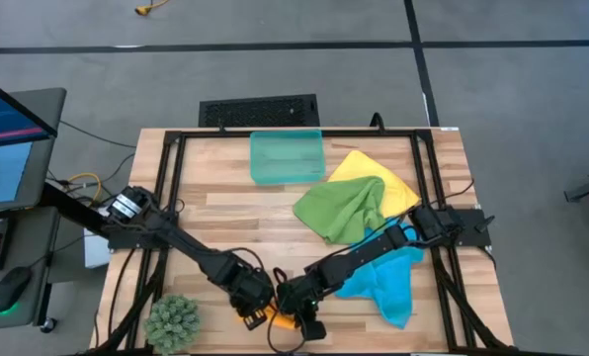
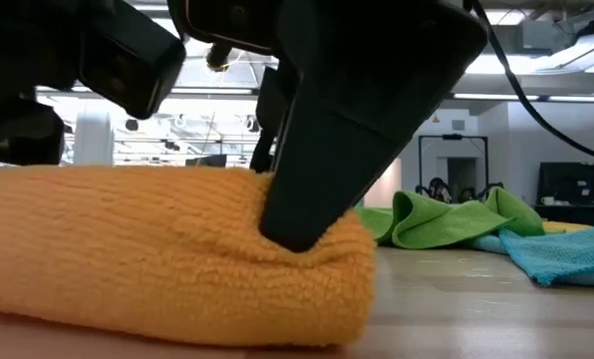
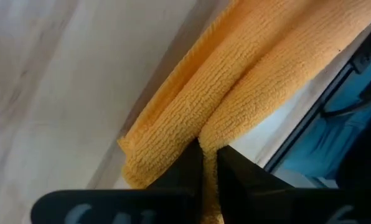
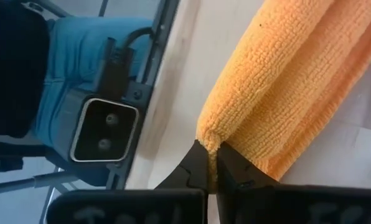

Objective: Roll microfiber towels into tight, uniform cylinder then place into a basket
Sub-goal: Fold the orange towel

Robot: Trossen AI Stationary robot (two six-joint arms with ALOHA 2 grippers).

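An orange towel point(image 2: 167, 249) lies rolled up on the table near its front edge, mostly hidden under both grippers in the high view point(image 1: 262, 316). My left gripper point(image 1: 250, 295) is shut on its left end and my right gripper point(image 1: 299, 309) is shut on its right end. The green towel point(image 1: 346, 210) lies bunched on the yellow towel point(image 1: 388, 178), and the blue towel point(image 1: 391, 282) lies crumpled under the right arm. The teal basket point(image 1: 287, 156) stands at the far edge. My left gripper pinches the orange towel at the crease between its two rolled folds point(image 3: 205, 132), close to the roll's end. The fingers point(image 3: 185, 168) come steeply from above. The roll lies on the table. My right gripper pinches the outer edge at the roll's right end point(image 4: 210, 134) between its two fingertips. One finger point(image 2: 302, 214) slants down into the top of the roll and dents it. The roll rests on the table.
A spiky green plant ball point(image 1: 173, 321) sits at the near left corner. A black frame point(image 1: 166, 188) runs along the table's sides. Bare wood point(image 1: 225, 198) lies between the basket and the grippers.
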